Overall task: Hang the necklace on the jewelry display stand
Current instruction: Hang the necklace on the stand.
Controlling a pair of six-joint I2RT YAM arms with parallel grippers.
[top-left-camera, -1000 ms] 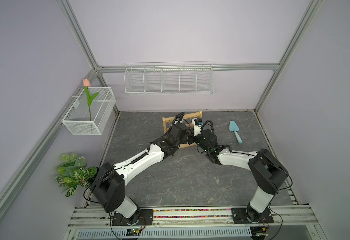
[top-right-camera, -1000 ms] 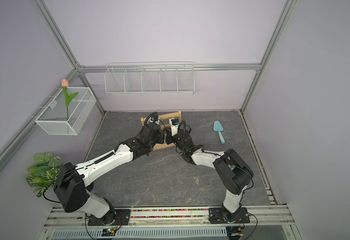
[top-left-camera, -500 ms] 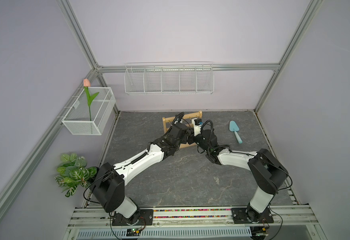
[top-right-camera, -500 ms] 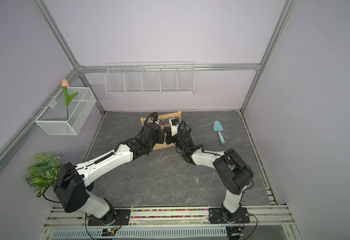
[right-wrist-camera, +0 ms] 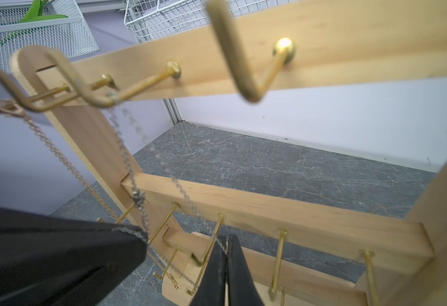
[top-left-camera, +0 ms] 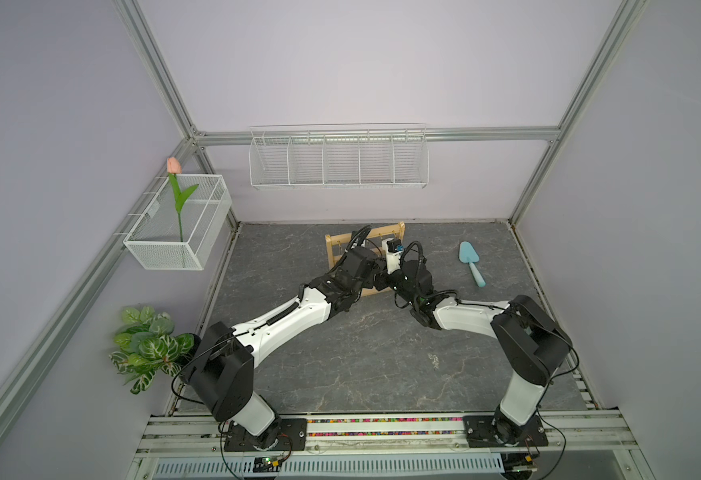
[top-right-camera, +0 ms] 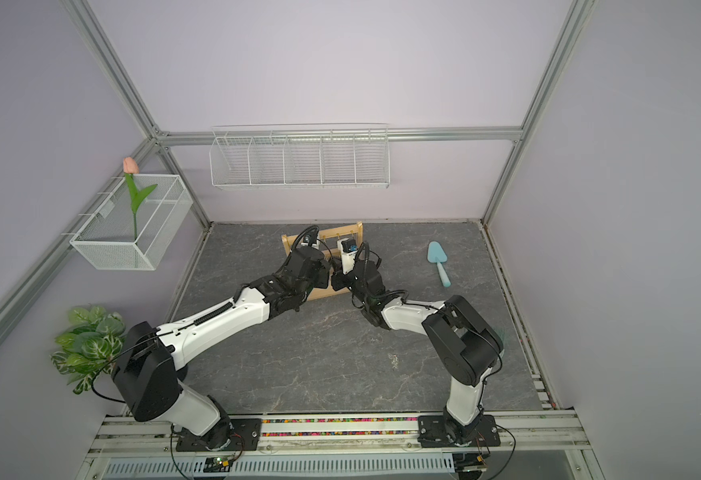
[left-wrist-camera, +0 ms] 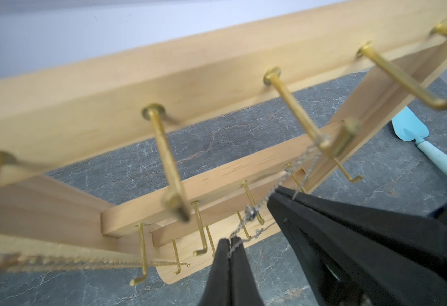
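- At the back of the table, the stand is upright, and both arms meet in front of it.
- The necklace, a fine silver chain, lies over a hook on the top bar, with one strand running down to each hand.
- The left hand is pinched tight on the strand with the clasp. The right hand is pinched tight on the other strand, near it.
- By the look of it, the chain is on the hook but not let go, so the step is to seat it and release.
- The chain should sit in the hook's bend, behind the upturned tip, before either hand opens. That bend is blurred in both wrist views, so whether the chain sits there cannot be told.
- Both hands should lower a little to slacken the strands rather than pull toward the robot, which could drag the loop off or tip the stand.
- One hand should open first, then the other, so the chain does not slide sideways.
- The retreat should run straight back, clear of the lower hooks and of the gold chain hung from another hook on the same bar.
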